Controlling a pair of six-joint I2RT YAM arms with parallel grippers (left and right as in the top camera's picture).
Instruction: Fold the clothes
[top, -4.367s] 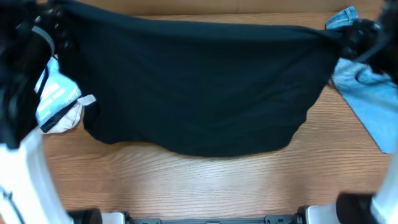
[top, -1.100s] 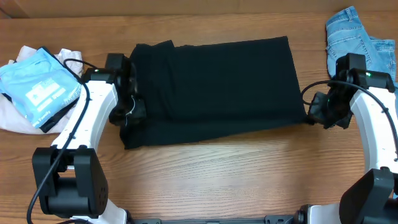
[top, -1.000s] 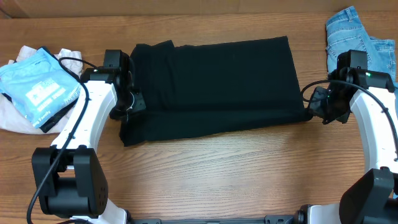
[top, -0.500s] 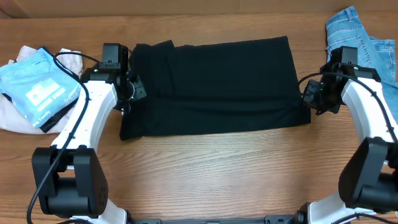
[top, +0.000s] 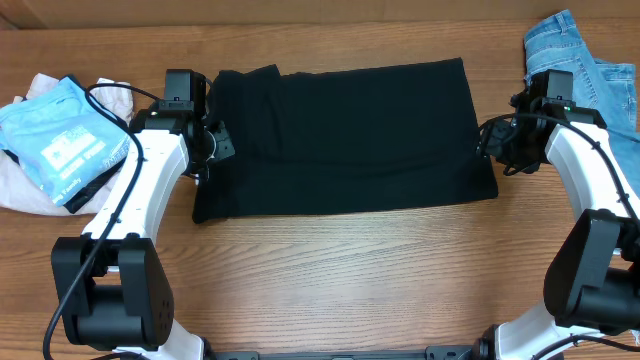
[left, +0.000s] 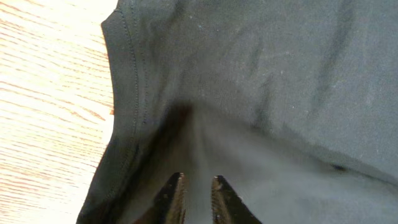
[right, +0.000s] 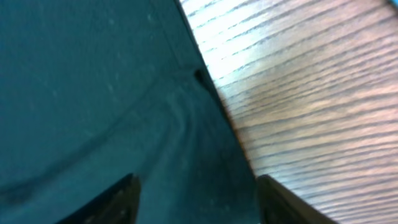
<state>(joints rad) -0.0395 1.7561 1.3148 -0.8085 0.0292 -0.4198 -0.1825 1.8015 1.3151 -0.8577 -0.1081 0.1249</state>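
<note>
The clothes, a black T-shirt (top: 340, 135), lie folded into a wide rectangle in the middle of the wooden table (top: 350, 285). My left gripper (top: 220, 150) rests over the shirt's left edge. In the left wrist view, this gripper (left: 198, 179) has its jaws a narrow gap apart above a raised ridge of the black fabric (left: 261, 68). My right gripper (top: 488, 140) hovers at the shirt's right edge. In the right wrist view, that gripper (right: 196, 182) is wide open over the shirt's hem (right: 124, 93), holding nothing.
A sky-blue garment with white print (top: 60, 135) lies on a pale cloth (top: 25, 190) at the far left. Light-blue jeans (top: 585, 60) lie at the back right, just behind my right arm. Bare wood runs along the front of the table.
The shirt, earlier held stretched in the air, now lies folded on the table. Over the last second my right gripper opened wide and rose slightly away from the shirt. The left jaws parted slightly.
</note>
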